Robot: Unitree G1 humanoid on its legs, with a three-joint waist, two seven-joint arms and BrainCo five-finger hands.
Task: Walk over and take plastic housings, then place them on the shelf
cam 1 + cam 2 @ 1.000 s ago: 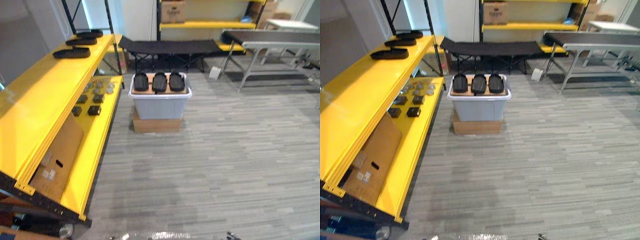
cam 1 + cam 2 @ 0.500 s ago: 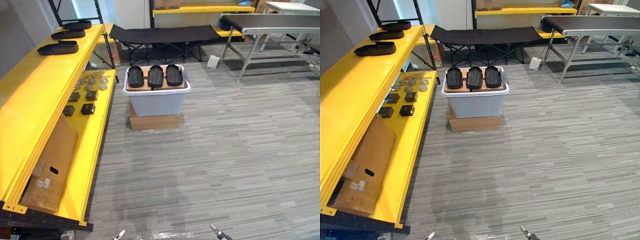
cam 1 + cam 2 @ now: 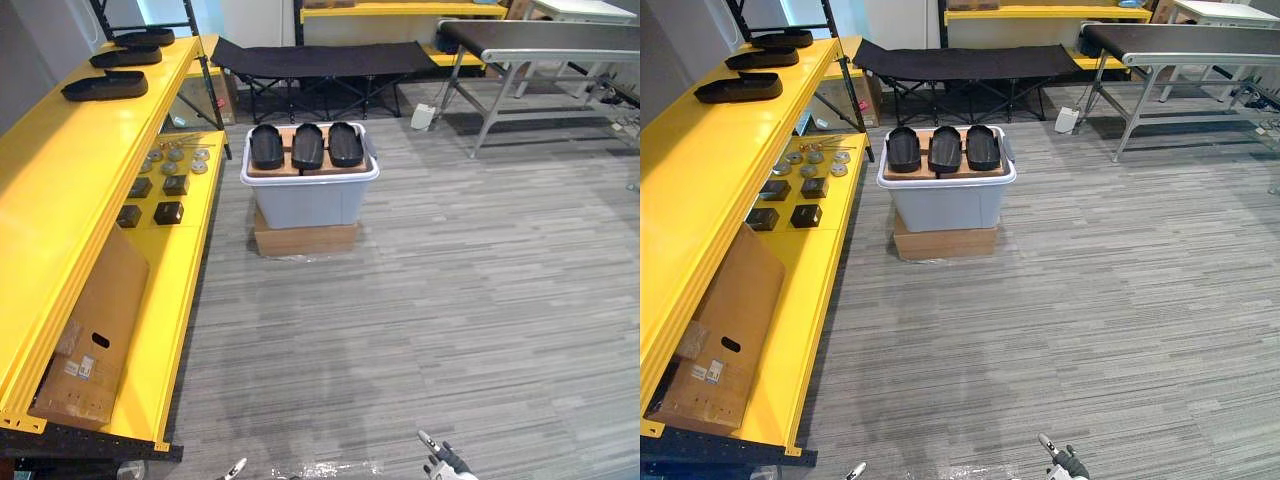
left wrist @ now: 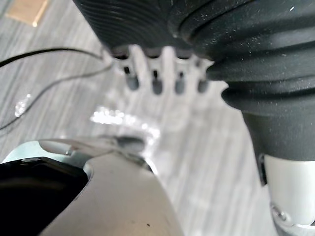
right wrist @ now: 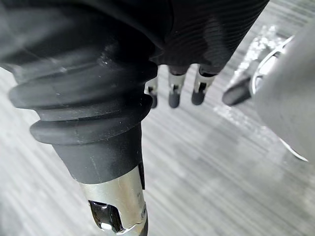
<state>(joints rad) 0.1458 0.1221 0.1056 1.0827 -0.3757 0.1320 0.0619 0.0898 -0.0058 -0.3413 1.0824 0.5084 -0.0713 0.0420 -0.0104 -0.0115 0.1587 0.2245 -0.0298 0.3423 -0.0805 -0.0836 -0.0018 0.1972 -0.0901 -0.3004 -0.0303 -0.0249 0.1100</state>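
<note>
Black housings (image 3: 307,146), three in a row, lie on a cardboard sheet (image 3: 288,170) atop the grey bin (image 3: 305,200), which stands on a flat box (image 3: 305,240) on the floor. Three more lie on the yellow shelf (image 3: 60,200). I see my left robot hand (image 4: 156,78) and right robot hand (image 5: 172,91) hanging straight-fingered, both empty.

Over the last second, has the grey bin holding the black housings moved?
No. The grey bin sits on its cardboard box beside the yellow shelf exactly as before; the whole view shifted, so the camera moved.
</note>
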